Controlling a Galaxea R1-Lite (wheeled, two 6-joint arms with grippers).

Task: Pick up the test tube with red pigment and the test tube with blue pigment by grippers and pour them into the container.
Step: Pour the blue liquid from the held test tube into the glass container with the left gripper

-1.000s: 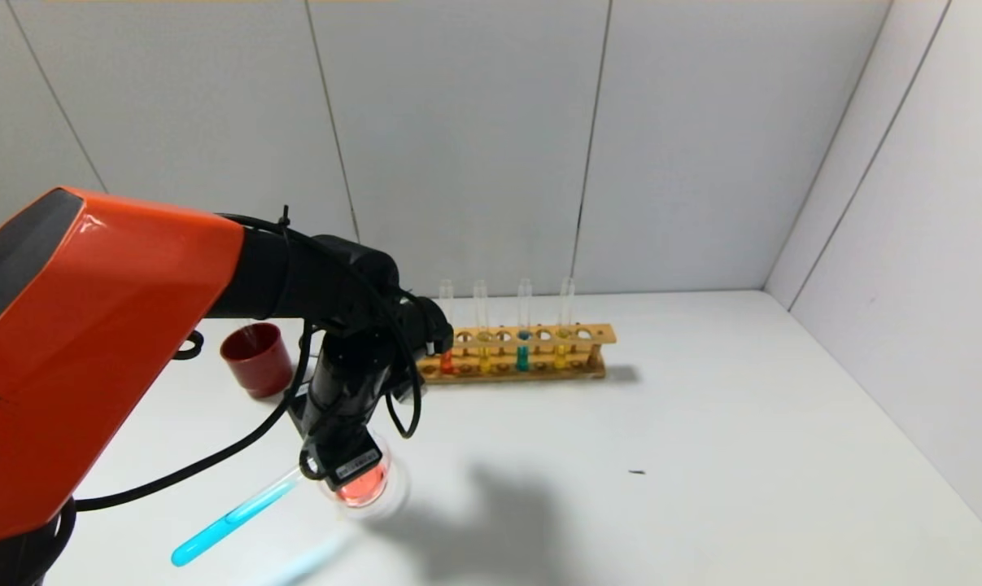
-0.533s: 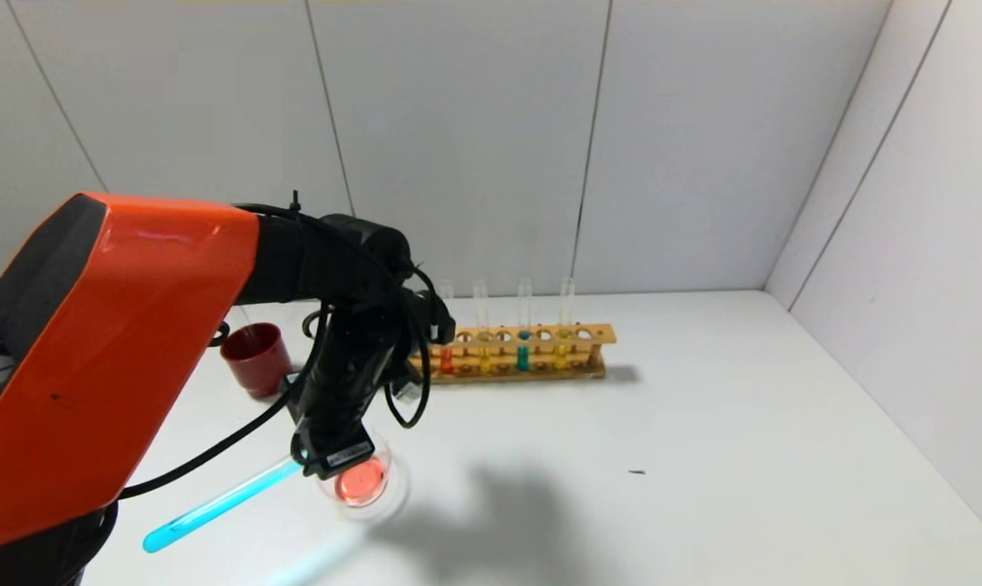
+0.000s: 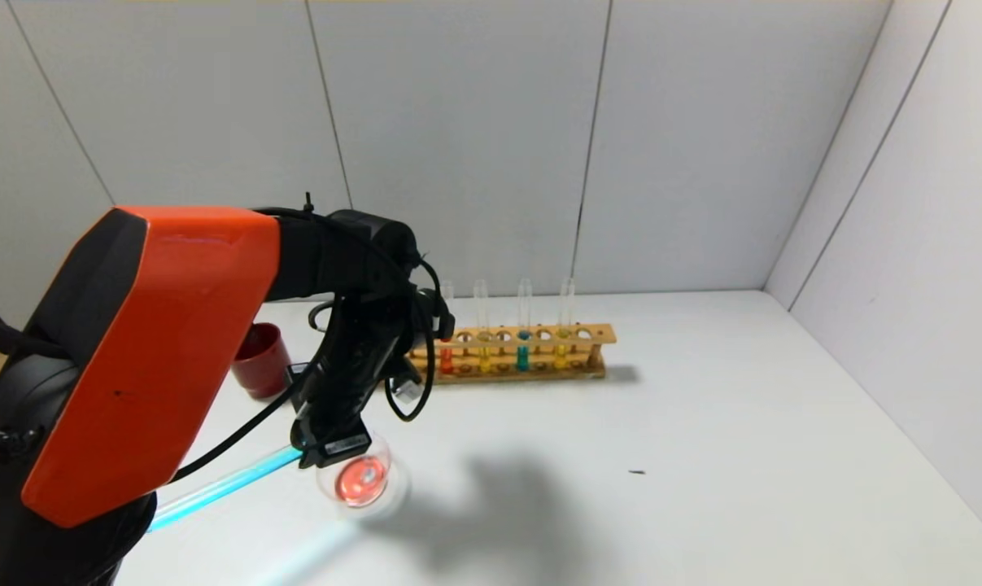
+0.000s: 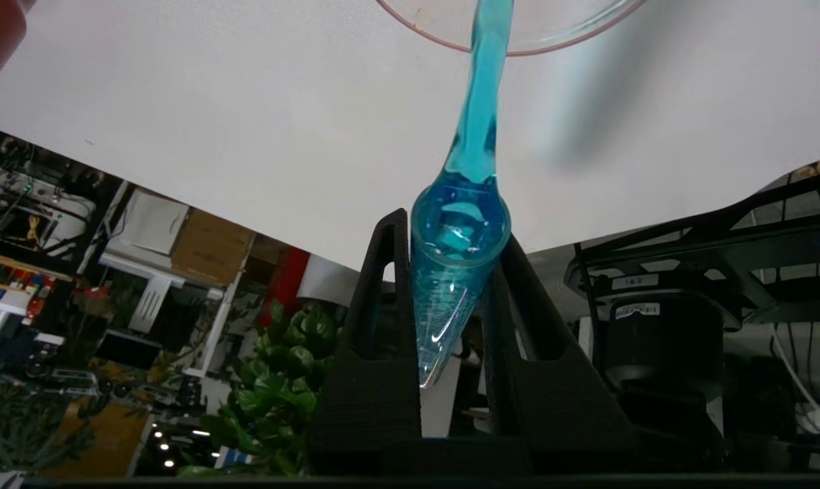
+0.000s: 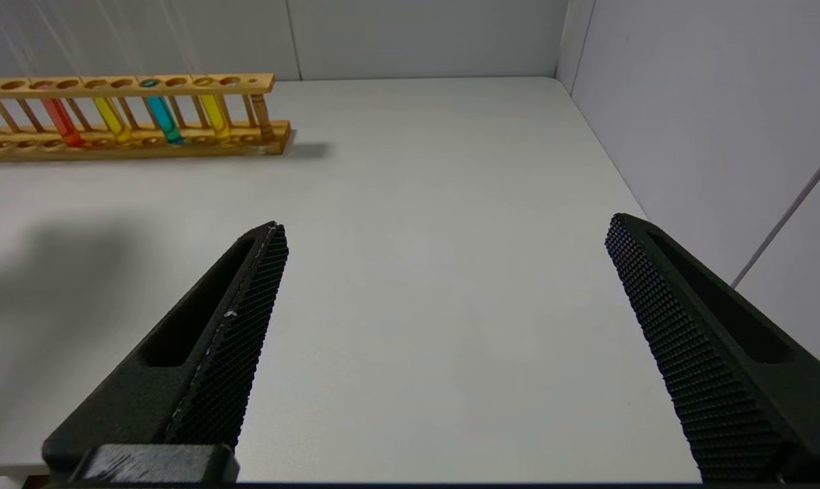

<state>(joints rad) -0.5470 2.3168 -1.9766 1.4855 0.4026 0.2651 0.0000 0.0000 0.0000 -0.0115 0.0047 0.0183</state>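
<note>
With its jaws clamped on the test tube with blue pigment (image 4: pixel 458 272), the left gripper (image 3: pixel 328 446) is tilted over the container (image 3: pixel 362 482) near the desk's front-left edge so its mouth is aimed for pouring

Bright, even light falls from above; the white desk (image 3: pixel 702 423) carries a soft dark shadow just right of the glass container (image 3: pixel 360 482); the orange arm shell (image 3: pixel 173 342) shows mild glare; the container's rim looks blurred, perhaps from motion.

Left end effector (image 4: pixel 450 272) clamped tight, arm angled downward; right end effector (image 5: pixel 443 312) spread wide.
</note>
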